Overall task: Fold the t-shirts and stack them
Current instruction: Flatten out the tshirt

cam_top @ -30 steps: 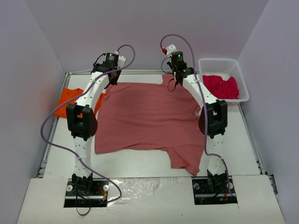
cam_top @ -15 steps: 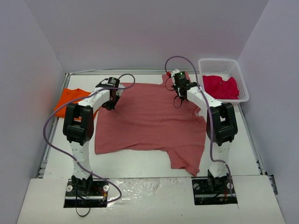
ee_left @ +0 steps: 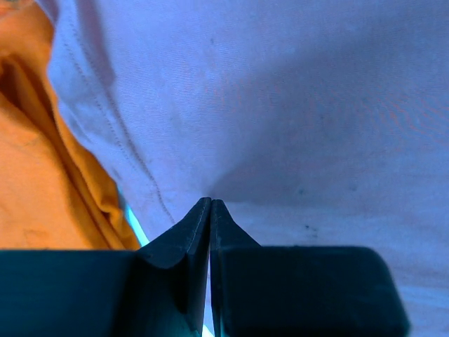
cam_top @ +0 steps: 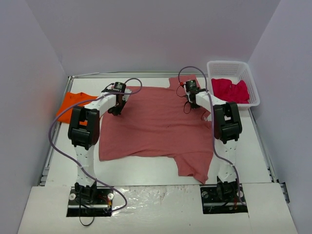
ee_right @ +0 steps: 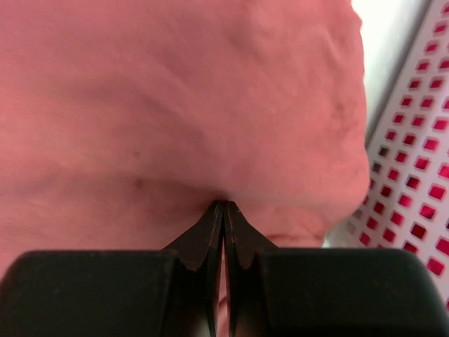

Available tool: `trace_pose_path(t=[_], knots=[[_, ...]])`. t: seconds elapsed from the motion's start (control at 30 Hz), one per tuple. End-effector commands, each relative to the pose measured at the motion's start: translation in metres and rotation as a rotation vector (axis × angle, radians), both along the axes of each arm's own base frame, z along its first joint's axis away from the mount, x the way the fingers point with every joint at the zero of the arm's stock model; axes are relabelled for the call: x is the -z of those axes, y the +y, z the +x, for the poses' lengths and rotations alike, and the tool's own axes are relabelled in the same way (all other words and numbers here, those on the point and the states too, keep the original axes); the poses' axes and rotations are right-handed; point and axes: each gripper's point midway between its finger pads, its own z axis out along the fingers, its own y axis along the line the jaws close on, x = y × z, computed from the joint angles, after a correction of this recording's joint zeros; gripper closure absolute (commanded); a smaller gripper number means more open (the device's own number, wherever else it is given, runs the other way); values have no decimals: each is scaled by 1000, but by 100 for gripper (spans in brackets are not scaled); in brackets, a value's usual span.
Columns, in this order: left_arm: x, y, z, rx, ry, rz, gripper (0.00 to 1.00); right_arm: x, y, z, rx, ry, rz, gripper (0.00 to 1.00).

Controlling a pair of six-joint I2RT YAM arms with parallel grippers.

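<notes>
**Top view:** you have even, diffuse overhead light. Shadows on the desk (cam_top: 146,168) are soft and faint. There is mild glare on the glossy strip (cam_top: 156,195) at its near edge. Focus is sharp throughout.

**Left wrist view:** you see a heavy blue-violet cast, and the brick-red t-shirt (ee_left: 295,105) reads lavender. The left pincer (ee_left: 210,205) is dark and soft-edged.

**Right wrist view:** colour is warm and true. The cloth is slightly soft, and the basket (ee_right: 414,175) is blurred at your right edge.

We find the spread t-shirt (cam_top: 156,122) over the middle of the surface (cam_top: 146,170), reaching the far edge. A second t-shirt (cam_top: 70,105) lies just beside it at the left edge. A basket (cam_top: 229,65) at the far right corner has a third t-shirt (cam_top: 233,91) in it. The left hand (ee_left: 210,203) meets the spread t-shirt's far left part, the right hand (ee_right: 224,205) its far right.
</notes>
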Motion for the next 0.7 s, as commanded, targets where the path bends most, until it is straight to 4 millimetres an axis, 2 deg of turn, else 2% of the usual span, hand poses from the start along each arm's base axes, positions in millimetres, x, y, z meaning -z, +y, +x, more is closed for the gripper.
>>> trace_pose_path(t=[0.0,0.3,0.63,0.67], knots=[[-10,1,8,2,-30,0,98,3,-1,3,26,19,11,100],[9,1,5,3,10,8,98,37,-13,4,58,76,-1,100],[16,-5,29,-26,6,1,98,40,-28,24,103,64,-25,100],[11,-6,35,-30,-6,-4,98,41,-28,26,103,63,-25,100]])
